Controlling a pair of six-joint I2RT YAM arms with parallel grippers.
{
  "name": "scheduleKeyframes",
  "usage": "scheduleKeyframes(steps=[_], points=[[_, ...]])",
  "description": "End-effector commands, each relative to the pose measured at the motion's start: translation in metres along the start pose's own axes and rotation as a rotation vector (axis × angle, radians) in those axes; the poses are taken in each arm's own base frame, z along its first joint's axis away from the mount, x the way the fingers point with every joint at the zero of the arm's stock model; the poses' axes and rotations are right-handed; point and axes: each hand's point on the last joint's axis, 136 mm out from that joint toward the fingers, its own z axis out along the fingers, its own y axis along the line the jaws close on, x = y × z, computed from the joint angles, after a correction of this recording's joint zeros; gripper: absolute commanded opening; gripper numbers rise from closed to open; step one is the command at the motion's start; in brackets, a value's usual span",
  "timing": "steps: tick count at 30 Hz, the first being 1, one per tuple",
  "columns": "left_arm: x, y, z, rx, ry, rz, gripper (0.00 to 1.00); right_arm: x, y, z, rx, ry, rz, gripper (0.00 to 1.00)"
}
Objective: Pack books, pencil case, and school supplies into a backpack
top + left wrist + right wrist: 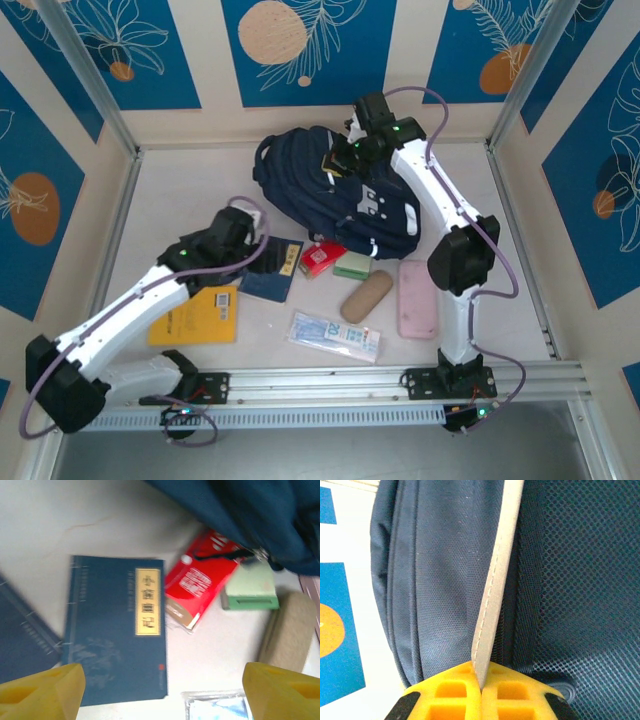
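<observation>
The navy backpack (345,200) lies at the back middle of the table. My right gripper (345,152) is at its top, shut on a grey strap (495,580) of the backpack (435,570); its yellow fingers (450,692) meet around the strap. My left gripper (255,252) hangs open over a navy book (117,630) with a yellow label, nothing between its fingers (55,687). A second navy book (22,635) lies to its left. Nearby are the red box (200,582), the green pad (250,587), the tan pencil case (290,630) and the clear packet (215,707). The orange-yellow book (195,315) lies under the left arm.
A pink flat pouch (416,298) lies right of the tan pencil case (366,296), close to the right arm's base. The clear packet (335,335) sits near the front rail (330,385). Walls with metal posts close in the table on three sides.
</observation>
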Motion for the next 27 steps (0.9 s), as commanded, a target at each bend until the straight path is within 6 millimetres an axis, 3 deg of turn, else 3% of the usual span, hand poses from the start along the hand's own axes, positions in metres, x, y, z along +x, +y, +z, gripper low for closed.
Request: scheduleKeyframes(steps=[1,9,16,23,27], points=[[-0.005,-0.031,0.009,0.034,0.03,0.18,0.79,-0.003,0.047,-0.023,-0.144,-0.008,-0.023,0.0],[-0.018,-0.067,0.046,0.1,-0.027,0.235,0.72,0.001,0.054,-0.022,-0.184,0.029,-0.023,0.0],[-0.029,-0.064,0.068,0.042,-0.07,0.259,0.61,0.001,0.057,-0.029,-0.228,0.048,0.004,0.0],[-0.033,-0.066,0.084,0.036,-0.101,0.253,0.62,0.003,0.061,-0.031,-0.26,0.065,0.016,0.0],[-0.034,-0.065,0.092,0.025,-0.104,0.258,0.52,0.004,0.06,-0.03,-0.266,0.074,0.023,0.0]])
